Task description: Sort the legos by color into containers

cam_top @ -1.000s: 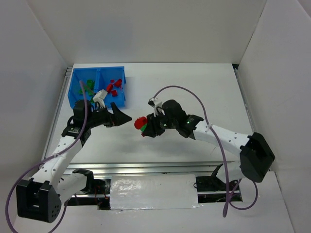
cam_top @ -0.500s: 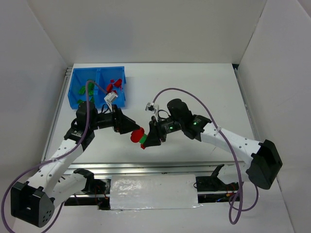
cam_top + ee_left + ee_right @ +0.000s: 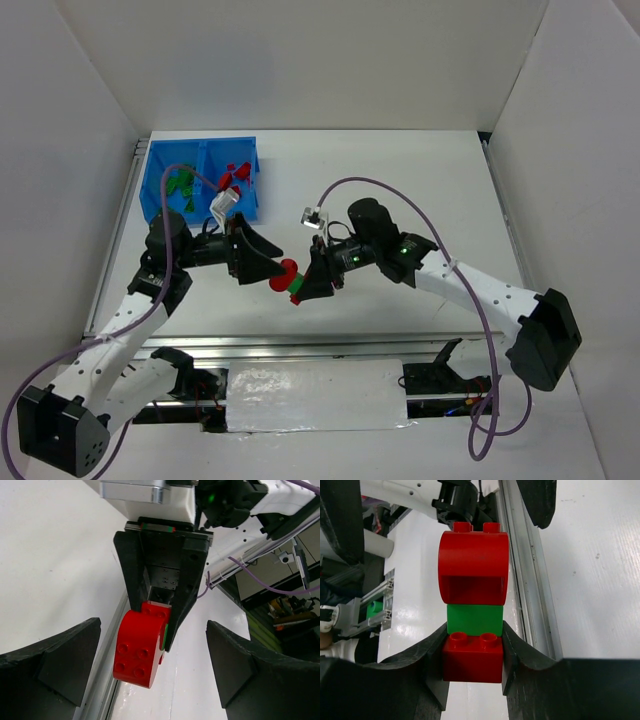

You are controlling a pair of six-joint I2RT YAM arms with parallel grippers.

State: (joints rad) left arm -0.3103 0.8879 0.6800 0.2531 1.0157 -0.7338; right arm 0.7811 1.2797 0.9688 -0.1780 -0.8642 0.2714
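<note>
My right gripper is shut on a stack of legos held above the table: a red brick between its pads, a green brick on that, and a red arched piece at the end. In the top view the stack hangs between both grippers. My left gripper is open, and its fingers stand either side of the red arched piece without touching it. The blue bin sits at the far left, with green legos in its left compartment and red legos in its right one.
An aluminium rail runs along the table's near edge. White walls enclose the table on three sides. Purple cables loop above both arms.
My left gripper has moved away from the bin, right and toward the near edge, and now straddles the red arched piece. The right gripper brought the stack up and slightly toward the near edge, then held still.
</note>
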